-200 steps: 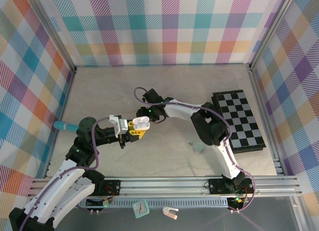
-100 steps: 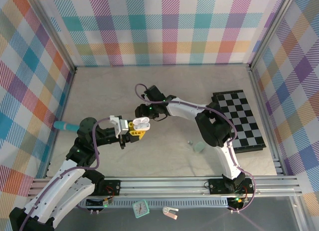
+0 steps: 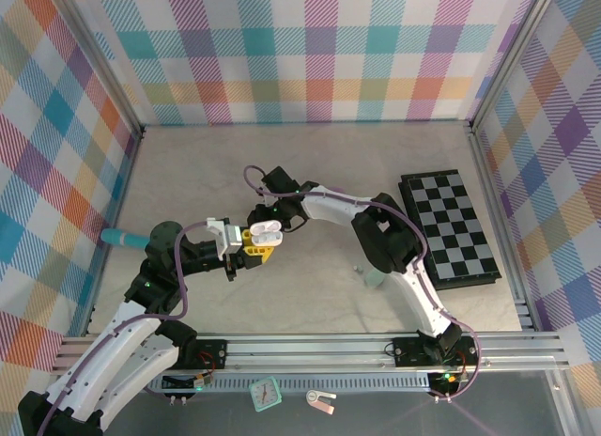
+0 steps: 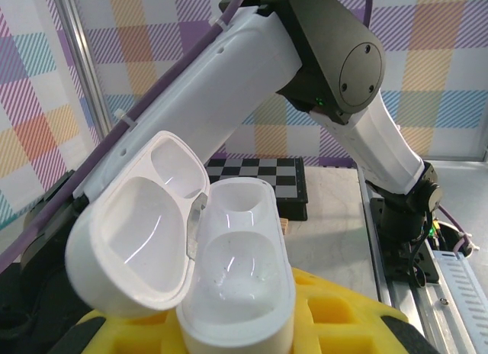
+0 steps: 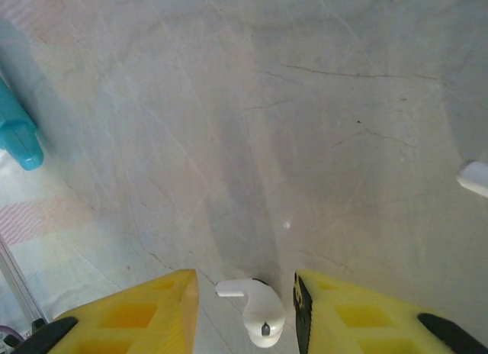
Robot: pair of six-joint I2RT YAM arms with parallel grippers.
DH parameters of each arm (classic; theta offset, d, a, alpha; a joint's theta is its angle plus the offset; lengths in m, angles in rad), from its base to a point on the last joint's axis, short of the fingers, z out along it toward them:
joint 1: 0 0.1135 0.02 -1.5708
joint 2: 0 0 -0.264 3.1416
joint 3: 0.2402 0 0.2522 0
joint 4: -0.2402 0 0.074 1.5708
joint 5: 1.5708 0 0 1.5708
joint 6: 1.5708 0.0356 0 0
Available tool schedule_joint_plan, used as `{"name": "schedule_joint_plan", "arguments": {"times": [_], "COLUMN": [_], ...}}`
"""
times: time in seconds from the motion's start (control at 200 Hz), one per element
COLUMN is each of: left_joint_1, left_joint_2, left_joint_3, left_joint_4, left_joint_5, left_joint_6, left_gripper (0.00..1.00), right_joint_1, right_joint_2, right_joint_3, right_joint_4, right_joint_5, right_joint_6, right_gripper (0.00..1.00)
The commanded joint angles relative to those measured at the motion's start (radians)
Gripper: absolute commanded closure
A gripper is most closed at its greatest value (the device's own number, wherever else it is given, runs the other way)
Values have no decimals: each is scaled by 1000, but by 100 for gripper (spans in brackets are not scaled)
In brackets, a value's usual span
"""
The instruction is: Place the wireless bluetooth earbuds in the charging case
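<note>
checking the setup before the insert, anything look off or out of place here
Nothing looks damaged or spilled. The charging case sits open between the left gripper's jaws, both wells bare. A white earbud sits between the right gripper's jaws. One oddity: a small white piece lies loose on the table.

Folded chessboard [image 3: 451, 229] at right, teal object [image 3: 122, 237] at left

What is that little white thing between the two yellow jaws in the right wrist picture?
A white earbud sits between the right gripper's yellow jaws, on the bare tabletop; the right wrist view shows it.
</note>
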Motion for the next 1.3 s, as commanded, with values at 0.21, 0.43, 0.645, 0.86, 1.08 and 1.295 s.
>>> {"name": "schedule_joint_plan", "arguments": {"times": [0.21,0.43,0.645,0.86,1.08,1.295], "left_joint_1": [10,11,14,14,16,17], "left_joint_2": [-3,0,0,0,0,0], "left_joint_3": [-7,-9,-4,-4,-6,-5], "left_joint_4": [34,39,36,35,35,31], "left_joint_5": [29,30,31,31,28,24], "left_joint_6": [22,25,25,25,26,26], "left_gripper": [93,93,93,93,93,93], "right_joint_1": [13,14,14,14,14,12], "right_joint_2": [30,35,86,124,99,47], "right_joint_3": [42,50,113,150,135,107], "right_joint_4": [-96,-100,-137,-169,-190,-226], "right_joint_5": [-69,-88,-86,-96,-94,-49], "right_joint_6": [-38,-50,-51,-56,-88,-156], "right_gripper": [63,63,67,69,77,79]}}
